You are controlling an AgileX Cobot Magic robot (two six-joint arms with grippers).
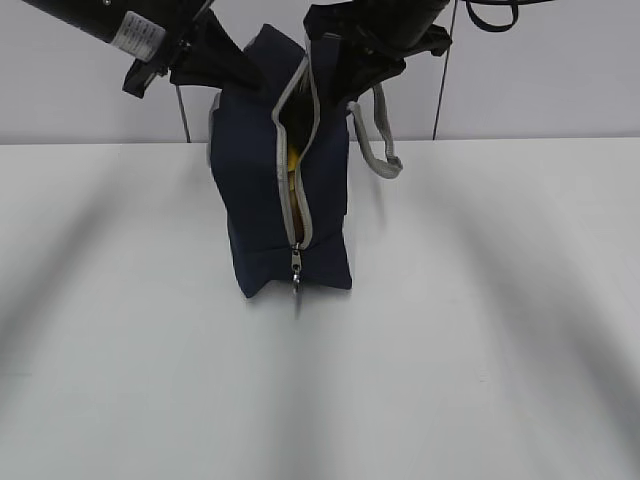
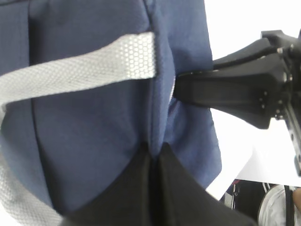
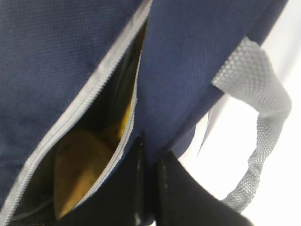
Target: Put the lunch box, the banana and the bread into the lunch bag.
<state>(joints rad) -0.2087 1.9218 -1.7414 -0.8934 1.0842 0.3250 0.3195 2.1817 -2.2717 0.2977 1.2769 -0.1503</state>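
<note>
Both grippers pinch the navy lunch bag (image 1: pixel 280 200) at its top, so the risks start there. On the left, the left gripper (image 1: pixel 222 68) has its jaws pressed together on a fold of blue cloth next to a grey strap (image 2: pixel 75 70); if this fold slides out, that side could drop and the bag could tip to the left.

In the middle, the zipper (image 1: pixel 296 262) stands open from the top down to its pull near the table (image 1: pixel 480 340). Through this gap I see something yellow, probably the banana (image 1: pixel 292 160), and in the right wrist view a golden-brown shape low inside, which seems to be the bread (image 3: pixel 77 174). The lunch box is not visible; I cannot tell if it is inside. If the bag tilts toward the near side, the things inside could slip out through the slit.

On the right, the right gripper (image 1: pixel 352 88) is also closed, pinching the cloth edge just beside the zipper band. The loose grey handle (image 1: pixel 385 150) hangs near it and could catch on the fingers.

Nothing else stands on the table around the bag.
</note>
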